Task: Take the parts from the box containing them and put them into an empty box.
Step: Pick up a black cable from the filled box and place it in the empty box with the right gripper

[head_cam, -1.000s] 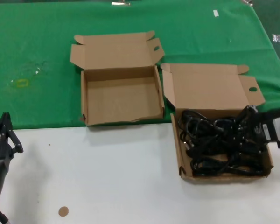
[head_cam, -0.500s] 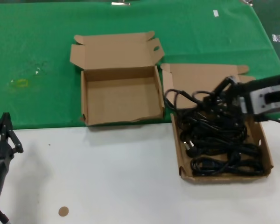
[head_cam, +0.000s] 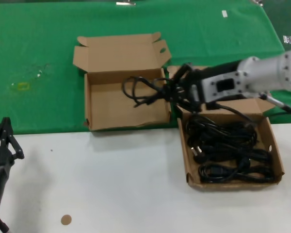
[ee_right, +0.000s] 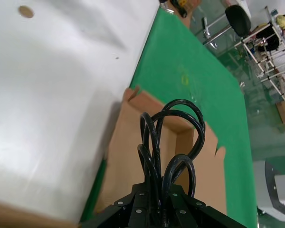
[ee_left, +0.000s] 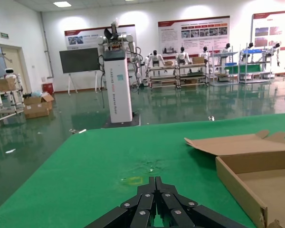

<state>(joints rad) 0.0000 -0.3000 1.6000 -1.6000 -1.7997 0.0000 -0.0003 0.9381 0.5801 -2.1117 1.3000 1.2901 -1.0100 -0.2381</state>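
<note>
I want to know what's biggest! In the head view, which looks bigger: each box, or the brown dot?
1. Full box and empty box: they look about alike, so no ranking between them.
2. Brown dot, by far the smallest.

The empty box (head_cam: 123,92) is set at nine o'clock of the box containing them (head_cam: 230,145), a bundled cable (head_cam: 145,90) being held above it by the right gripper (head_cam: 177,90).

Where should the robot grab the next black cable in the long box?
Probably a raised loop in the pile of black cables, taken from straight above: the box containing them has walls all round, so only the top is open. The right tool is already shut on one cable over the empty box.
</note>
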